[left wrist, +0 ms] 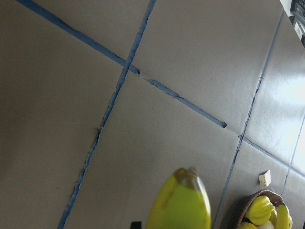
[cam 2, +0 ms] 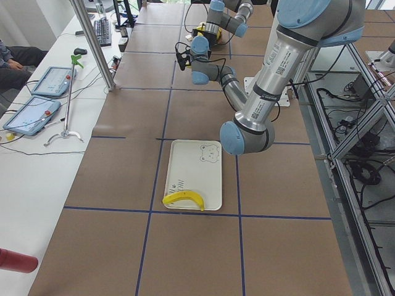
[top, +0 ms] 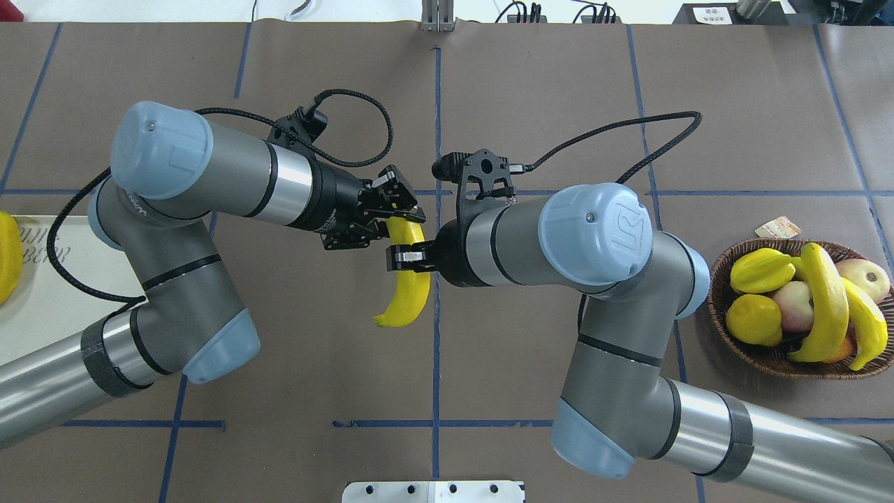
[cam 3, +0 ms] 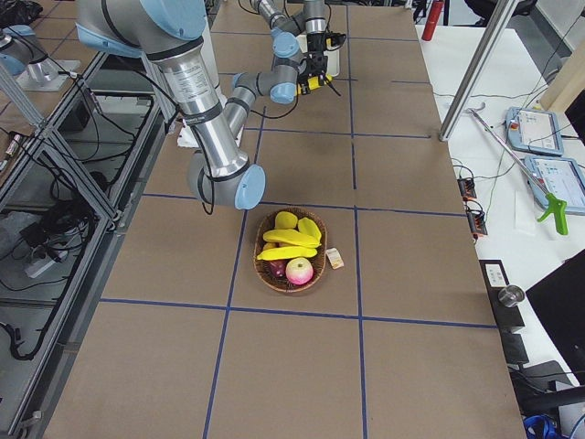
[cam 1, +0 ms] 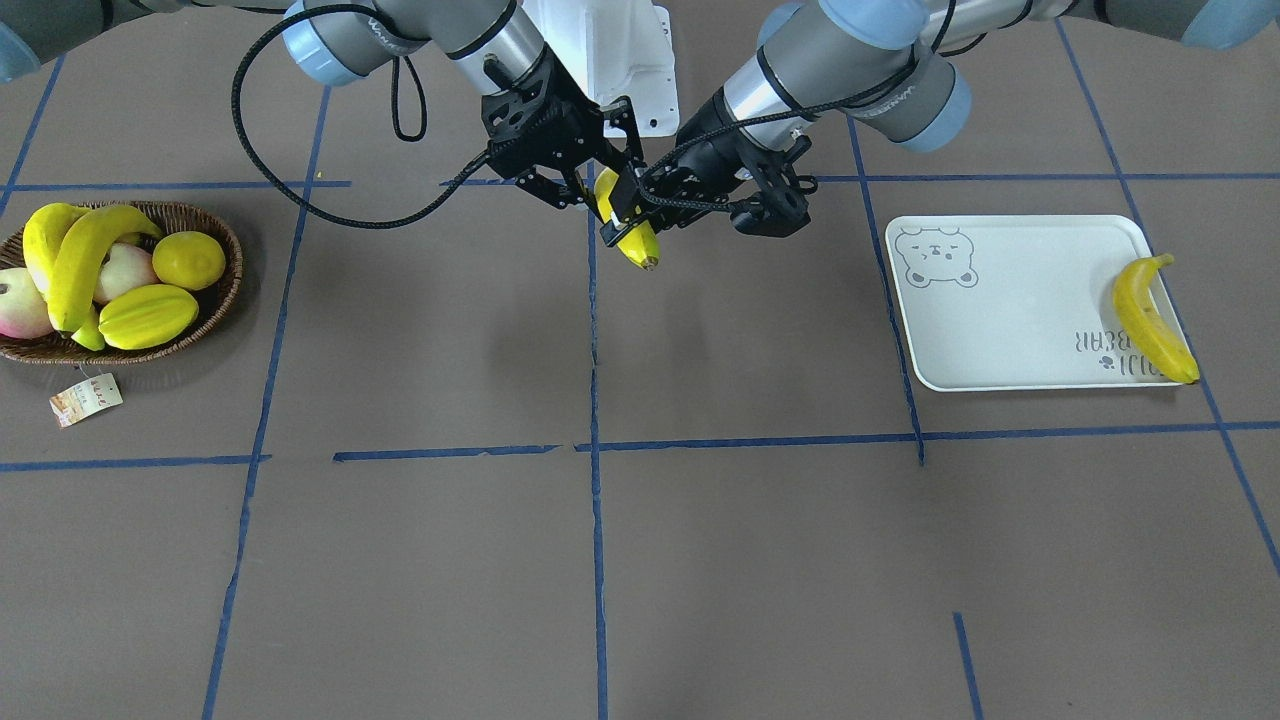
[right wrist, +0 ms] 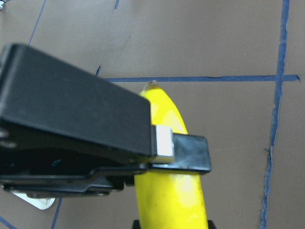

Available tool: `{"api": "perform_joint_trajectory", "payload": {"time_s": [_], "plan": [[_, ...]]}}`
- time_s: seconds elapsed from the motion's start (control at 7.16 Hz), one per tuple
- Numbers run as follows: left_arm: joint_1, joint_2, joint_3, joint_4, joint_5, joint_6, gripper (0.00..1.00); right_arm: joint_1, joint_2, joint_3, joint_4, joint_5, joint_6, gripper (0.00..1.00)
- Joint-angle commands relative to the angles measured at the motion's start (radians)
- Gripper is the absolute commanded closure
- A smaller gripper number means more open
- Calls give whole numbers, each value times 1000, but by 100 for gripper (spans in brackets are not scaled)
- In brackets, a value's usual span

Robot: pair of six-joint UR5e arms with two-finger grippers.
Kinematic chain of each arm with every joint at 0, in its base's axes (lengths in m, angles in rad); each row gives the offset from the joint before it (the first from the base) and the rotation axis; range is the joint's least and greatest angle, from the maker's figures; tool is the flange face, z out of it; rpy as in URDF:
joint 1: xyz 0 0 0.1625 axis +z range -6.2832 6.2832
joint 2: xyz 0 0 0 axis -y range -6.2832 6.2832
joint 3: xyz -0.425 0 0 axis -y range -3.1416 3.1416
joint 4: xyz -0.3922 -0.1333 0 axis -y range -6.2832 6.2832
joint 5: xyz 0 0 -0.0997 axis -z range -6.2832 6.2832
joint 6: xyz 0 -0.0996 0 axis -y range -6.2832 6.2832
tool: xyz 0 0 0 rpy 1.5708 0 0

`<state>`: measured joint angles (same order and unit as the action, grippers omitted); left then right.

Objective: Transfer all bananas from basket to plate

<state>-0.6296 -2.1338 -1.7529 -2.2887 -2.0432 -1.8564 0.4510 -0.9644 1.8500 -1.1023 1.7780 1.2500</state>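
Above the middle of the brown table (top: 545,84), well apart from brown wicker basket (top: 782,367) and white rectangular plate (top: 28,321), the right gripper (top: 408,255) clamps a curved yellow banana (top: 408,297) mid-length. The left gripper (top: 404,213) meets the banana's end; I cannot tell whether it grips.

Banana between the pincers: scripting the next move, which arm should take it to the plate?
Left, likely: the plate lies on that side, and the left pincer is at the banana.

Overhead, the plate (top: 35,314) is chopped off at 9 o'clock. My left wrist cam has the held banana (left wrist: 181,200) blurry, cropped at 6 o'clock, basket (left wrist: 243,205) clipped at 5.
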Motion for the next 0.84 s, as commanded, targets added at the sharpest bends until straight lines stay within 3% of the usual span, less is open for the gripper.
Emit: {"api": "perform_joint_trajectory", "payload": {"time_s": [0.0, 0.14, 0.7], "plan": [[-1, 5, -8, 0, 0, -1, 100, 0, 6, 0, 1, -2, 12, 17], [-1, 8, -8, 2, 0, -1, 100, 0, 9, 2, 1, -2, 46, 1], [-9, 37, -10, 2, -3, 10, 100, 9, 7, 11, 2, 30, 46, 1]]}}
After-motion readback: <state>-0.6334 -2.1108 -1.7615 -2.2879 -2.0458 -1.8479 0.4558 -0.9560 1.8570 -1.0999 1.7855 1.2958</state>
